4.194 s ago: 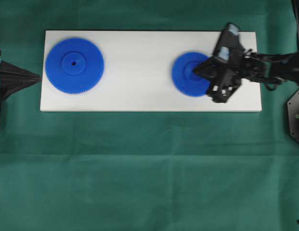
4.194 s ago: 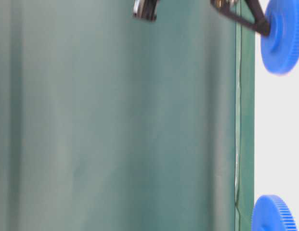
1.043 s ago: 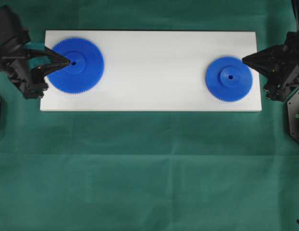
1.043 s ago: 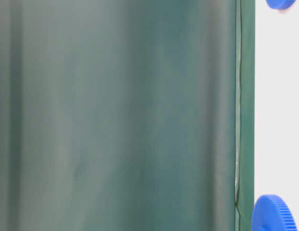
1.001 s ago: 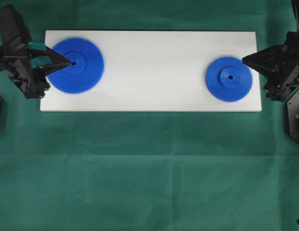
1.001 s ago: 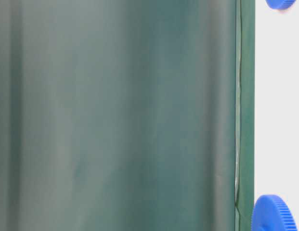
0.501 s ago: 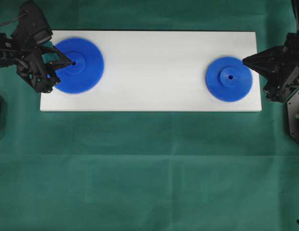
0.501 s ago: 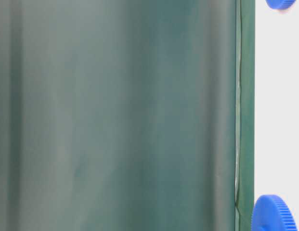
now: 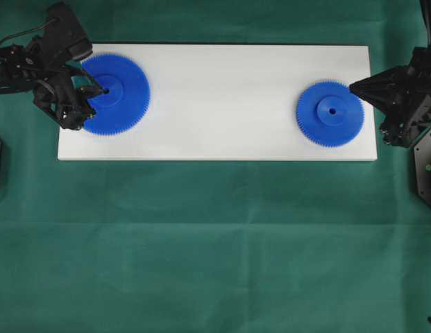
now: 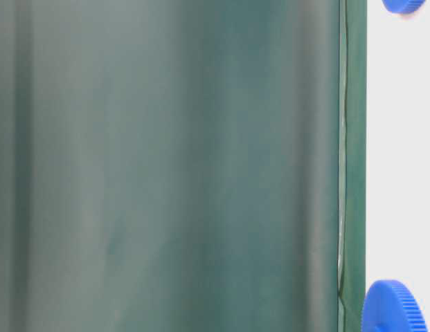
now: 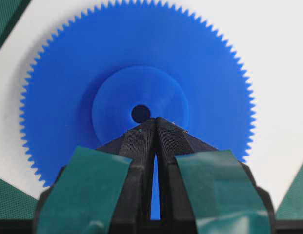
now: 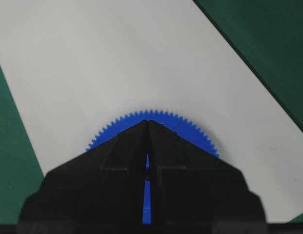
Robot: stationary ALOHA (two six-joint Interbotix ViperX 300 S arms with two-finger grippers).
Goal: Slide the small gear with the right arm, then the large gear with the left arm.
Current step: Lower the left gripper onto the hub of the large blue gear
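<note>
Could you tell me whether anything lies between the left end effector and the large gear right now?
Nothing visible does. The left end effector, fingers together, has its tip at the large gear's raised hub, beside the centre hole. The white board between the two gears is bare.

On the counter (image 9: 201, 243) lies a flat board (image 9: 222, 104), its long side running left to right in the overhead view. The large gear (image 9: 114, 94) lies flat on the board's left end, the small gear (image 9: 330, 113) flat on its right end, well apart. The left tool (image 9: 100, 89) reaches in from the left, its tip over the large gear's hub beside the centre hole. The right tool (image 9: 352, 87) sits at the small gear's right rim, at the board's right edge
</note>
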